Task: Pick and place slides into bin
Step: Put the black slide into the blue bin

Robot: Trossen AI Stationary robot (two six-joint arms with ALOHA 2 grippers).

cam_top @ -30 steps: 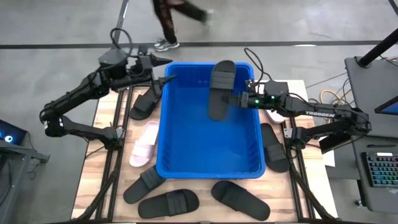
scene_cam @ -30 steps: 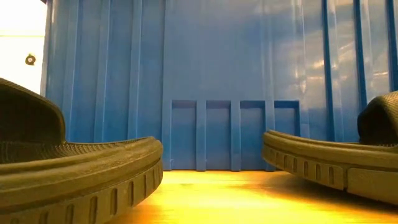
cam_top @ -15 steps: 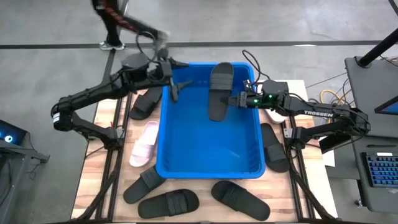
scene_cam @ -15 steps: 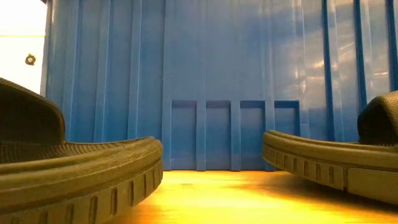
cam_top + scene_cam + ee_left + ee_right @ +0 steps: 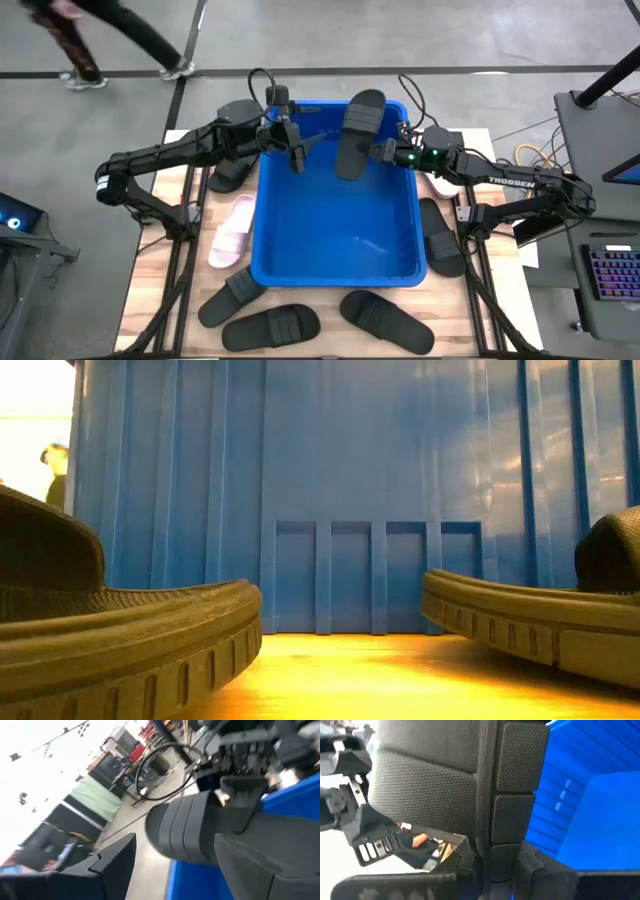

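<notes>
My right hand [image 5: 378, 152] grips a black slide [image 5: 358, 133] above the blue bin [image 5: 335, 262]; my left hand [image 5: 296, 155] hangs open beside it. The bin stands on the wooden bench [image 5: 165, 272].

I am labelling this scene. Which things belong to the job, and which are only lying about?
Job: held black slide in the right pincer; open left pincer over the bin; pink slide; black slides on the table.
Lying about: keyboard; cables.
</notes>
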